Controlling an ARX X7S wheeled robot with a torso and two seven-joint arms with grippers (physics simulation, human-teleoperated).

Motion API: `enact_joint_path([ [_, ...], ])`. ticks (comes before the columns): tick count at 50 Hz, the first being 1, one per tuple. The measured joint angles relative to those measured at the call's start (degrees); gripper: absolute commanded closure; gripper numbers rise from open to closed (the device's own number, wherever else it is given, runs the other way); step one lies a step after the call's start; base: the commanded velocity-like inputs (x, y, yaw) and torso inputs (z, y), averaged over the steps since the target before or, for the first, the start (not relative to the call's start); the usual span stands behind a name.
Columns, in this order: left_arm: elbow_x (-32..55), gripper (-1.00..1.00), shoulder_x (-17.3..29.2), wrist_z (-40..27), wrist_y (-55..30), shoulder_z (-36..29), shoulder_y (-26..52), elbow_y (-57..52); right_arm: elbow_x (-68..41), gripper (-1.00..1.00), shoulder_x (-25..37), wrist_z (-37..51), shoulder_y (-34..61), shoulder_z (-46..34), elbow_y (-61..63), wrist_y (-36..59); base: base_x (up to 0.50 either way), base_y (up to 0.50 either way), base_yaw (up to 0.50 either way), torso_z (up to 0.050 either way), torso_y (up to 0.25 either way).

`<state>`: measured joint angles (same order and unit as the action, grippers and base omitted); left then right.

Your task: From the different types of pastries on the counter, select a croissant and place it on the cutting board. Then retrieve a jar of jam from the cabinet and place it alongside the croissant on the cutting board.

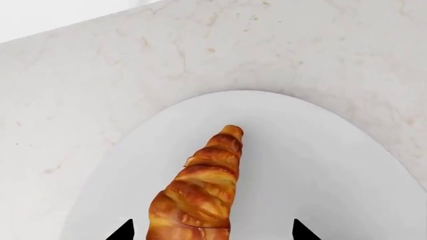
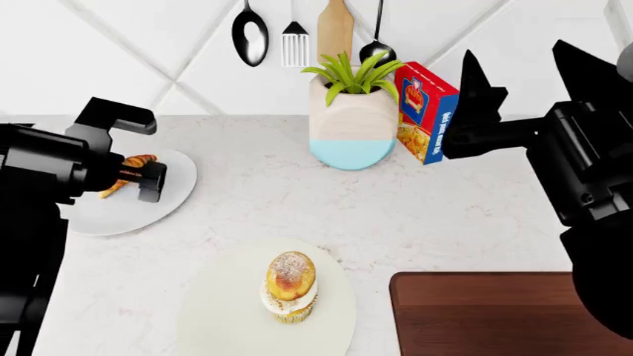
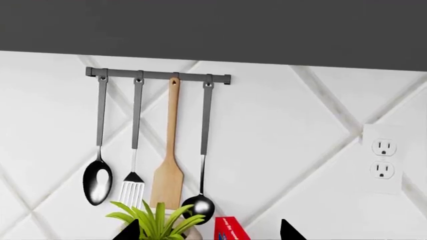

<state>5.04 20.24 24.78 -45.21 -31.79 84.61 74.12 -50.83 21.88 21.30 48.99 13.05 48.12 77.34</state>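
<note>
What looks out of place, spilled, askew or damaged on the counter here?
Nothing stands out. The croissant lies whole on its plate, between the left gripper's fingertips. The cupcake stands upright on its own plate. The planter and box are upright, and the counter shows no spills.

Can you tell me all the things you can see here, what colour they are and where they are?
croissant: 1, golden-brown, on the left white plate
plates: 2, white, on the counter, left and front
cupcake: 1, pale wrapper, white frosting, orange top, on the front plate
cutting board: 1, dark reddish-brown, front right of counter
counter: 1, white marble
plant pot: 1, cream and light blue with green leaves, at the back
box: 1, red and blue, beside the pot
hanging utensils: 4, three dark, one wooden, on a wall rail
wall socket: 1, white
left gripper: black, around the croissant
right gripper: black, raised, facing the wall
</note>
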Motion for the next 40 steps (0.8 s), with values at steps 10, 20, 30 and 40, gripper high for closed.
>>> enact_joint_path([
  [10, -1.59, -1.0, -0.27, 0.22, -0.31, 1.15, -0.03, -0.11, -0.07, -1.0, 0.31, 0.24, -0.34, -0.38, -0.34, -0.78, 0.0, 0.0, 0.0, 0.0, 0.0],
  [20, -2.85, 1.0, -0.4, 0.51, -0.38, 2.05, -0.15, -0.26, -0.24, -1.0, 0.59, 0.51, -0.56, -0.69, -0.67, -1.36, 0.0, 0.0, 0.0, 0.0, 0.0],
  [30, -4.98, 1.0, -0.03, 0.41, 0.18, 1.41, -0.21, -0.13, -0.45, -1.0, 0.88, 0.73, -0.97, -0.92, -0.89, -1.96, 0.0, 0.0, 0.0, 0.0, 0.0],
  [40, -5.24, 1.0, 0.2, 0.26, 0.69, 2.07, -0.26, 0.05, -0.78, -1.0, 1.1, 1.05, -1.21, -1.06, -1.06, -2.37, 0.0, 0.0, 0.0, 0.0, 0.0],
])
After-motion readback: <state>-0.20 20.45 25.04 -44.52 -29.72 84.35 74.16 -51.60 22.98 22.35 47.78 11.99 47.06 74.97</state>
